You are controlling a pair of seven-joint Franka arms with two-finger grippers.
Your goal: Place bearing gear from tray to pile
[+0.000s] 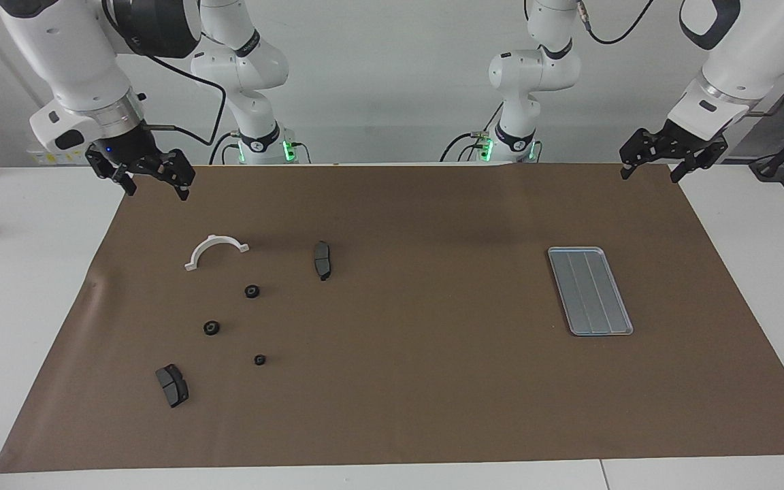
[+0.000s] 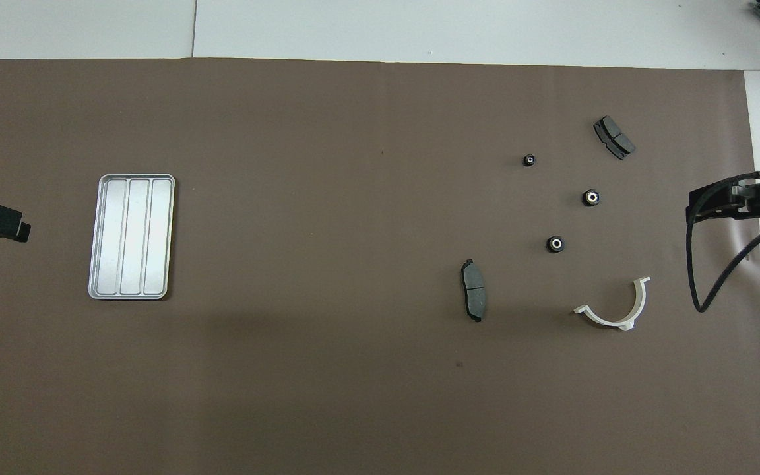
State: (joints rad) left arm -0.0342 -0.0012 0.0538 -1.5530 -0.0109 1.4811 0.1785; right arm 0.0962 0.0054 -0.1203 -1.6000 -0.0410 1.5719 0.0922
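Tray (image 1: 590,291) unoccupied (gears (image 1: 251,291) piled), grippers (image 1: 661,163) edgeward

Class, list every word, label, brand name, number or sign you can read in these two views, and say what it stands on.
None can be read.
The tray, the white bracket, the brake pads and the three small gears bear no visible text.
Small marks on the arm bases are too small to read.

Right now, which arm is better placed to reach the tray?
Left. The left gripper hangs open close to the tray; the right gripper hangs at the right arm's end, near the pile.
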